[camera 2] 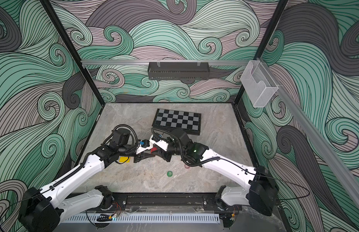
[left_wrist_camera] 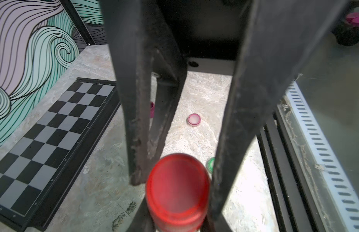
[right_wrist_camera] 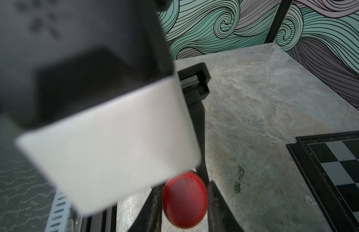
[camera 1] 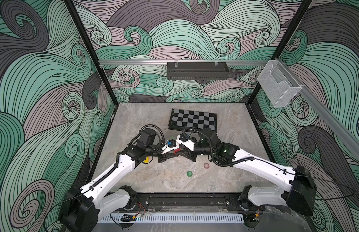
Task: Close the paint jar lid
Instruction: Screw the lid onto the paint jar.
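Both pincers clamped on the red paint jar [camera 1: 176,150], mid-table.
Left gripper [camera 1: 173,155] clenched on the jar body; right gripper [camera 1: 182,152] clenched on its red lid [left_wrist_camera: 177,184], fingers either side. Jar lies between the two wrists, just on the near side of the chessboard [camera 1: 192,120]. Pink cap [camera 1: 206,165] and green cap [camera 1: 189,173] loose on the marble table [camera 1: 154,180], nearer the robot base.

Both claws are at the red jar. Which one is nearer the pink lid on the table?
Right. The right claw grips the red jar from the pink lid's side; the left claw grips it from the opposite side, farther off.
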### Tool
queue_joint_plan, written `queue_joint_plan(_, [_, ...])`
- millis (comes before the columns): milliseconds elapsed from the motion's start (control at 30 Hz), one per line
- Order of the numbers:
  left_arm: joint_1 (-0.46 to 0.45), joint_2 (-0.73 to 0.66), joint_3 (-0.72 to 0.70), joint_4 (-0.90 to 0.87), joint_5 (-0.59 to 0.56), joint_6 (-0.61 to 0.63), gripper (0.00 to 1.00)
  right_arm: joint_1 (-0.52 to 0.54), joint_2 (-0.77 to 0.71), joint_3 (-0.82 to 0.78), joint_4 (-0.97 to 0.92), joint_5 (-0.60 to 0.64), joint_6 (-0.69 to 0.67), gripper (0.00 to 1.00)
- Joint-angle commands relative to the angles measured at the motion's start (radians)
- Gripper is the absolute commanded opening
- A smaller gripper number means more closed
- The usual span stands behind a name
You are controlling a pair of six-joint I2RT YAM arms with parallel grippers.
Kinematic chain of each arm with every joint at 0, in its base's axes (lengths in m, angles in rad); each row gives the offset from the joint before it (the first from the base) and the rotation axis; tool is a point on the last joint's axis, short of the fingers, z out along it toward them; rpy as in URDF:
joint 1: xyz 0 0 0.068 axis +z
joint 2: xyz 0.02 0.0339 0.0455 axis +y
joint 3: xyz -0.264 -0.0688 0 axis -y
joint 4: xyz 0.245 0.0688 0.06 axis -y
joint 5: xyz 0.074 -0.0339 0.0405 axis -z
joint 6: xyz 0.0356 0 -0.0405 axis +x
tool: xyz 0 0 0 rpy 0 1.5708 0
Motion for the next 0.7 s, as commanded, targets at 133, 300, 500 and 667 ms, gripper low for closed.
queue_joint_plan(133, [-0.025,-0.046,-0.002,0.135,0.049,-0.011,0.26,0.046,0.069,-0.010,0.126,0.238,0.286,0.08])
queue_joint_plan(300, [-0.025,-0.060,-0.019,0.181,-0.004,-0.044,0.26,0.102,0.073,-0.001,0.104,0.367,0.436,0.10])
queue_joint_plan(500, [-0.026,-0.074,-0.040,0.242,-0.063,-0.086,0.25,0.187,0.087,0.032,0.039,0.550,0.575,0.09])
queue_joint_plan(667, [-0.025,-0.080,-0.048,0.260,-0.080,-0.097,0.25,0.221,0.105,0.053,0.023,0.617,0.619,0.09])
